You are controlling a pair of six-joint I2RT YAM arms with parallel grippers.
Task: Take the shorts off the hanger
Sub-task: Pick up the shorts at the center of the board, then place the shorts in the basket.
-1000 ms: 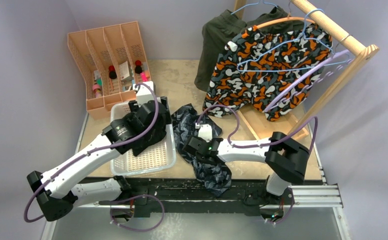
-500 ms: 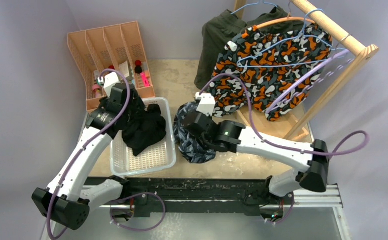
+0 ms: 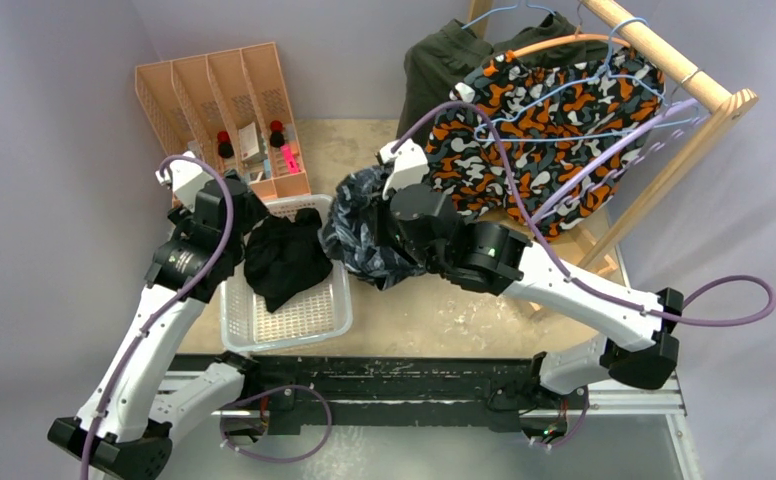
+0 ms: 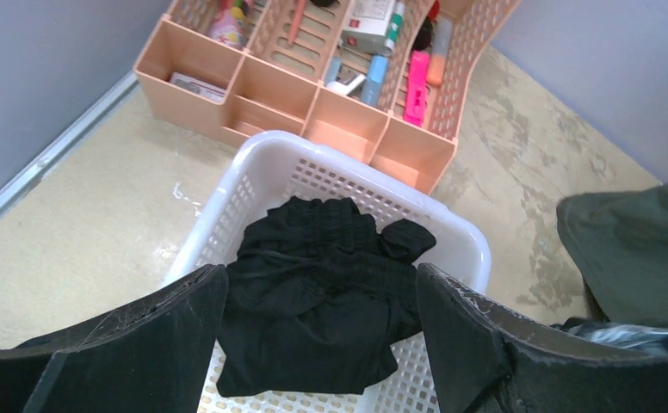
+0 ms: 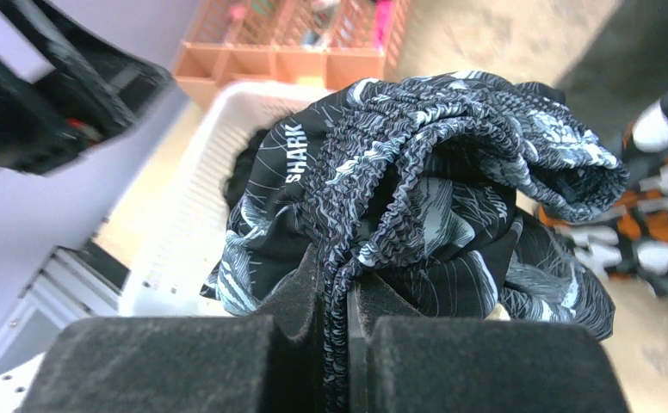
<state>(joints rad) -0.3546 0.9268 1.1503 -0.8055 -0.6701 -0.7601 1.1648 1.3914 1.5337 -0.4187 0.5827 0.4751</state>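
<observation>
- Two of the four pairs look to be off the rack, so I judge the task to be about halfway done.
- Plain black shorts (image 3: 284,262) lie bunched in the white basket (image 3: 236,330). They are directly below the left end effector (image 4: 320,280), whose fingers stand wide apart and hold nothing.
- Dark blue-grey camouflage shorts (image 5: 434,198) are pinched at the gathered waistband by the right end effector (image 5: 337,284), with its fingers pressed tight on the fabric. The rest of the bundle hangs ahead of it. I cannot tell whether the lowest folds touch the surface (image 3: 434,315).
- This pair is not yet in the basket, which sits just to the left of the right end effector. Dropping it there is probably the step in hand.
- Orange-black-white camouflage shorts (image 3: 534,130) hang on a hanger (image 3: 564,92) from the wooden rail (image 3: 664,58), beyond the right end effector and to its right.
- Olive green shorts (image 3: 434,70) hang farther back at the rail's far end, well apart from both end effectors.
- Both hanging pairs are what is left to take off.
</observation>
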